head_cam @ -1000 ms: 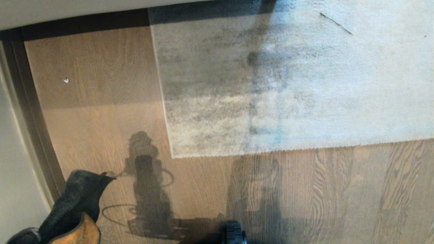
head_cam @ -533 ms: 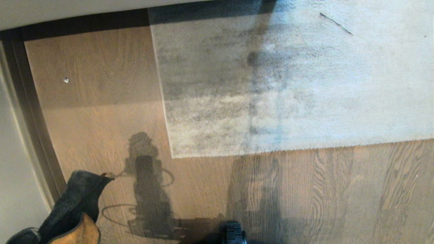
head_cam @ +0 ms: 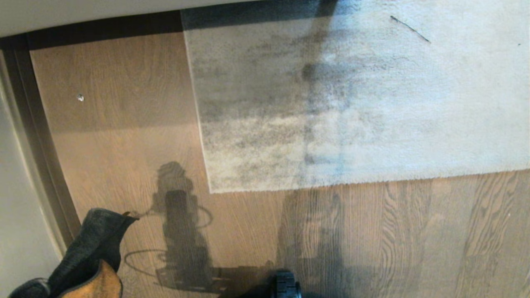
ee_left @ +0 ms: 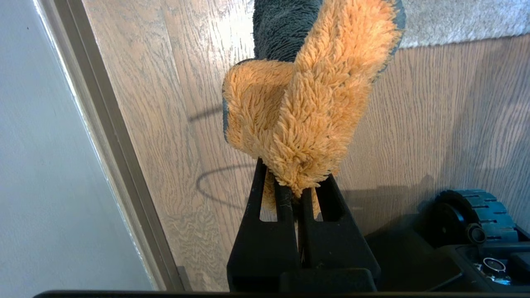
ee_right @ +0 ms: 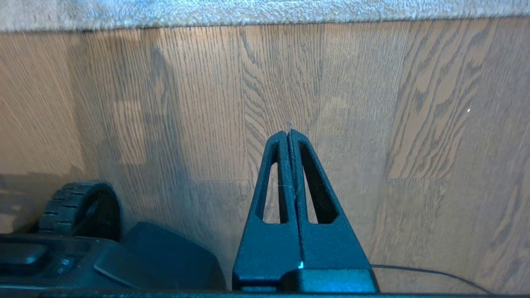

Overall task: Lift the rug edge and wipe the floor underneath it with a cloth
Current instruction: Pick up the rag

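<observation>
Two grippers, both parked low. Left gripper (ee_left: pixel 299 188) is clamped on the cloth (ee_left: pixel 308 99); right gripper (ee_right: pixel 288 134) is closed w/ nothing in it. The rug edge (head_cam: pixel 331 182) lies flat on the floor (head_cam: pixel 414 231) ahead. Approx plan: right pinches the corner (head_cam: pixel 212 190) low, lifts slowly, then left wipes under.

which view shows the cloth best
The left wrist view: the cloth is in its upper middle, pinched in the left gripper. The head view catches only part at its lower left; the right wrist view shows none.
</observation>
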